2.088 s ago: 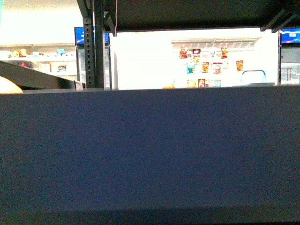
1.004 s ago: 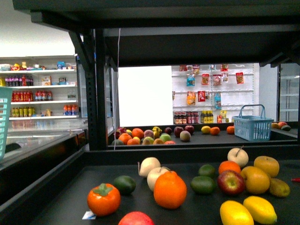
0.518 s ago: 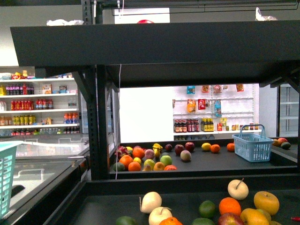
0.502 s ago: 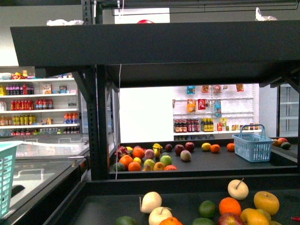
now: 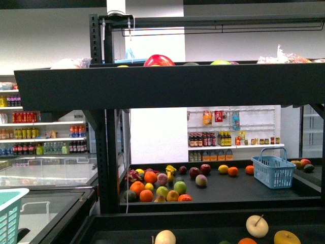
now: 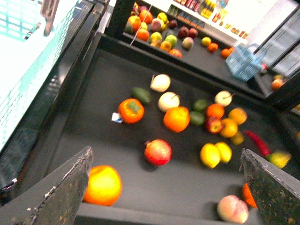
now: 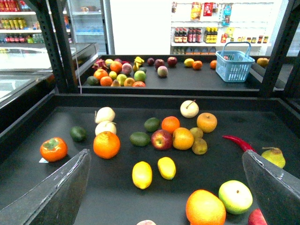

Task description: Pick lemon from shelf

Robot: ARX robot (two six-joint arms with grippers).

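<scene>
The left gripper point(image 6: 166, 151) is spread wide, its two worn dark fingers point(image 6: 61, 192) far apart with nothing between them. The right gripper point(image 7: 166, 153) is spread just as wide and is also empty. Both hang above the lowest tray of the large black metal tiered shelf point(image 7: 211, 164), whose surface is matte and dark.

In the right wrist view a small bright-yellow oval lemon point(image 7: 166, 168) lies on that tray just beside a second yellow lemon point(image 7: 142, 174), the two nearly touching. The left wrist view shows the lemon point(image 6: 223, 151) and the second yellow lemon point(image 6: 210, 155) side by side too. Near them lie a round orange point(image 7: 107, 144), a red apple point(image 7: 161, 139) and a long red chilli point(image 7: 239, 143). An orange-red persimmon with a green cap point(image 7: 53, 148) lies well apart.

In the front view the shelf point(image 5: 167, 86) shows as a black upper lip across the upper half of the frame. At centre a farther black tray carries a heap of mixed fruit point(image 5: 157, 185), and right of centre on it stands a light-blue plastic basket point(image 5: 274, 170). White store shelves of bottles point(image 5: 45, 133) fill the left edge, and a teal basket point(image 5: 10, 213) sits in the lower left corner. Hanging snack packets point(image 5: 218, 117) line the white back wall.
</scene>
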